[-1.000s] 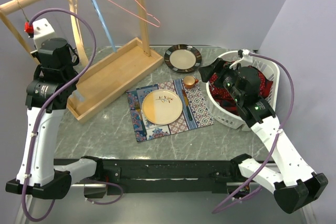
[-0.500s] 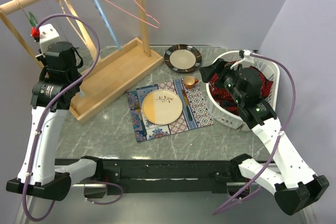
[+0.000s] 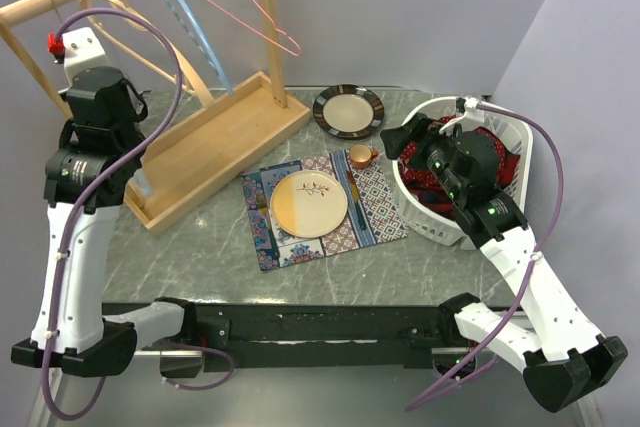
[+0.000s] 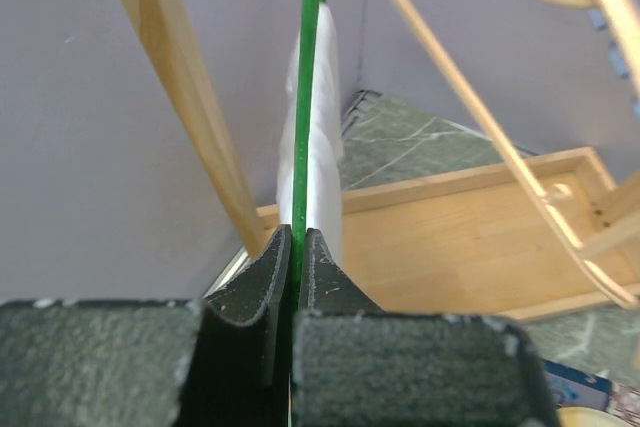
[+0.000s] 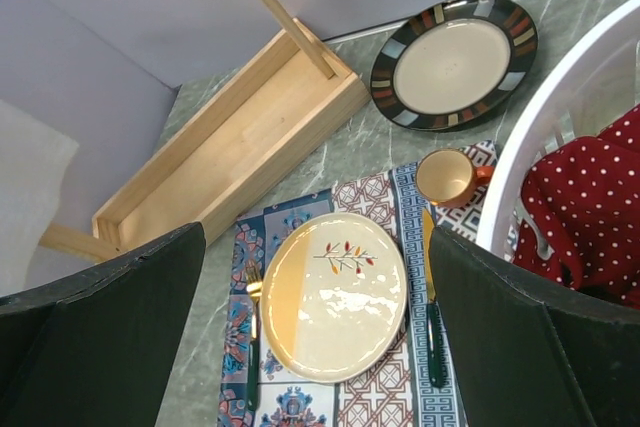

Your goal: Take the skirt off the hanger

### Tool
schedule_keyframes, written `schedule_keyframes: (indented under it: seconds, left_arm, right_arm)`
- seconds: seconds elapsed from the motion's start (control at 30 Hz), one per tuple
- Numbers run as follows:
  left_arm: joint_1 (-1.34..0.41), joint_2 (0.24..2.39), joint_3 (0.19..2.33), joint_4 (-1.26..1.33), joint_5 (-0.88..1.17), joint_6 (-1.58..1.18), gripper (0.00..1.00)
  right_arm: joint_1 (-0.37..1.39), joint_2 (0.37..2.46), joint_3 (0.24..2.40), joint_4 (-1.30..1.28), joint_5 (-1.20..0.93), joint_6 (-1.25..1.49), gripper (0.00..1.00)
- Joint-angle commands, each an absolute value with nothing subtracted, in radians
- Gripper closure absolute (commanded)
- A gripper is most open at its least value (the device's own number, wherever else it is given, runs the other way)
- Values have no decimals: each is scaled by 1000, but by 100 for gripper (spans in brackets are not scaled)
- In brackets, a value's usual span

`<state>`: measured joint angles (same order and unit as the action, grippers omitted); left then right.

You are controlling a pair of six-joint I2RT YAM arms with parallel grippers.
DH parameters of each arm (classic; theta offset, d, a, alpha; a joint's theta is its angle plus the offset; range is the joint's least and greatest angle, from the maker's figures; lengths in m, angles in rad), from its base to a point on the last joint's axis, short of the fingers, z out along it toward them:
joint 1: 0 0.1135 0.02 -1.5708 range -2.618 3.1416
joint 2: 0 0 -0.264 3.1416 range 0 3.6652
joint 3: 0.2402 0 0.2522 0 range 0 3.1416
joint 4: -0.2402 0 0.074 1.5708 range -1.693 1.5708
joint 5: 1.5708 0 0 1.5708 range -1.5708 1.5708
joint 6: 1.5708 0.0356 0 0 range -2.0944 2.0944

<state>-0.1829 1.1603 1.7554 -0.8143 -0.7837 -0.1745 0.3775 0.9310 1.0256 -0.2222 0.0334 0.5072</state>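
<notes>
left gripper (image 4: 292, 237) pinched shut on the thin green hanger (image 4: 312, 67) at the far left corner of the table.
the skirt (image 4: 322, 147), a pale white cloth, hangs on that hanger just past the 2 fingers (image 4: 245, 297), beside an upright of the wooden rack (image 3: 215, 142). the right gripper (image 5: 312, 247) hangs over the white basket (image 5: 560, 117) at the right edge, spread wide and holding nothing; a red polka-dot cloth (image 5: 590, 197) lies in the basket.

We've got the hanger rack (image 3: 215, 137) at 10 o'clock, plate (image 3: 308, 203) on the placemat (image 3: 375, 202) mid-table, laundry basket (image 3: 425, 217) at 3 o'clock.
</notes>
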Motion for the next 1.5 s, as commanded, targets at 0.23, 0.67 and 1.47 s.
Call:
schedule_keyframes:
  seconds: [0.23,0.67,1.47]
  left_arm:
    - [-179,1095,1836,-706,-663,-144,99]
    - [-179,960,1727,-512,-426,-83,99]
    - [-179,765,1813,-868,-285,-273,99]
  right_arm:
    - [394,927,1054,-212,61,485,0]
    - [442,927,1098,-259,103,479,0]
    - [1093,1144,1196,107,-2,546,0]
